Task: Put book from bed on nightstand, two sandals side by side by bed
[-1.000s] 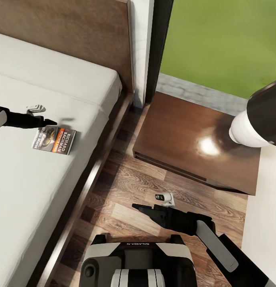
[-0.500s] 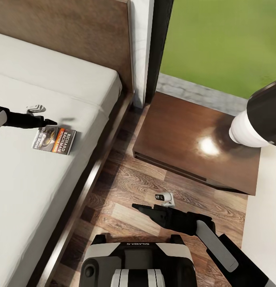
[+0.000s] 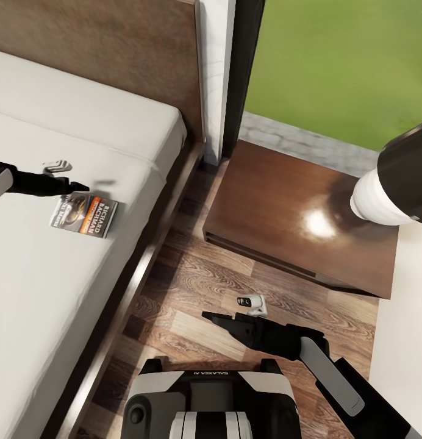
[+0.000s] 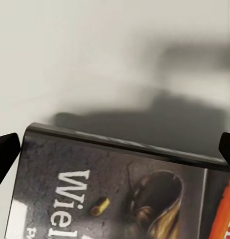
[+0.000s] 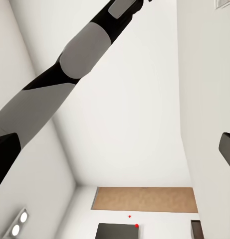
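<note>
Head view, nine o'clock: the left gripper (image 3: 77,186) sits at the top edge of the book (image 3: 84,214), which lies flat on the bed (image 3: 113,140). Its tips have crept a touch lower and the book has nudged slightly since a moment ago. In the left wrist view the book (image 4: 119,189) sits between spread fingertips (image 4: 5,149), so the jaws stand apart, nothing held yet. At three o'clock waits the nightstand (image 3: 278,201). At six, the right gripper (image 3: 212,317) idles; its state I cannot tell.

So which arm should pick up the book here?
Left. Its gripper is open right over the book on the bed, fingertips flanking its edge. The right gripper hangs over the floor, far off.
</note>
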